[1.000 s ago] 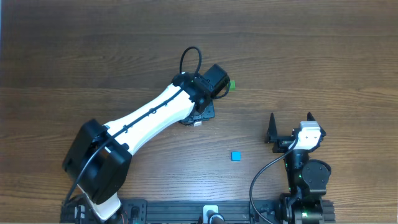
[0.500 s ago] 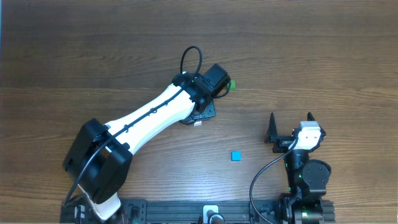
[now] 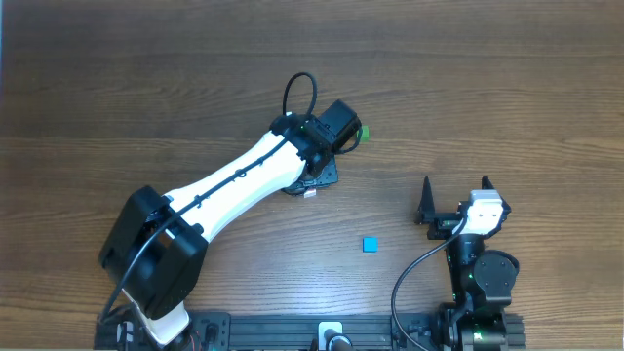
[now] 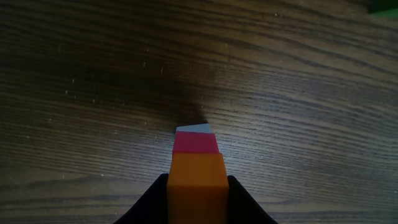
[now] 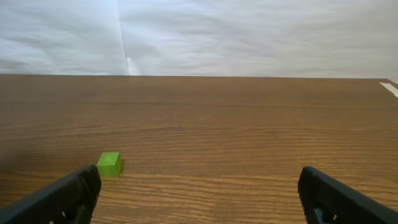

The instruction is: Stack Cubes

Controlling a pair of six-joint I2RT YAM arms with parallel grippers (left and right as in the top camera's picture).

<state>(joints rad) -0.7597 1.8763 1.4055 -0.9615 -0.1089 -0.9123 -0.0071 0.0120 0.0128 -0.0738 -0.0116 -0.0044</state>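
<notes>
We see the left arm (image 3: 234,185) reaching from its base at the bottom left of the top view up and across to the middle of the wooden table (image 3: 146,78). Its left gripper (image 4: 198,208) is closed around an orange cube (image 4: 198,180). In the left wrist view the two dark fingers (image 4: 152,204) sit tight against the cube's opposite sides, with no gap that we can make out.

Directly under the orange cube we find a pink cube (image 4: 196,143), and beneath that a white cube (image 4: 193,129) on the wood. The three line up as one column: orange on top, pink in the middle, white at the bottom. We cannot tell whether the orange cube rests on the pink one or is held just above it.

A green cube (image 3: 365,134) sits just beside the left arm's wrist in the top view, partly covered by the camera housing and apart from the column. A blue cube (image 3: 370,244) lies alone nearer the bases, between the two arms and well apart from the other cubes.

The right arm (image 3: 476,273) stands folded close to its base at the bottom right. We see the right gripper (image 3: 455,200) spread wide — its fingers are far apart, with nothing between them, and it touches no cube. In its own wrist view, bare wood lies between the fingers, and the green cube shows farther out on the table.
</notes>
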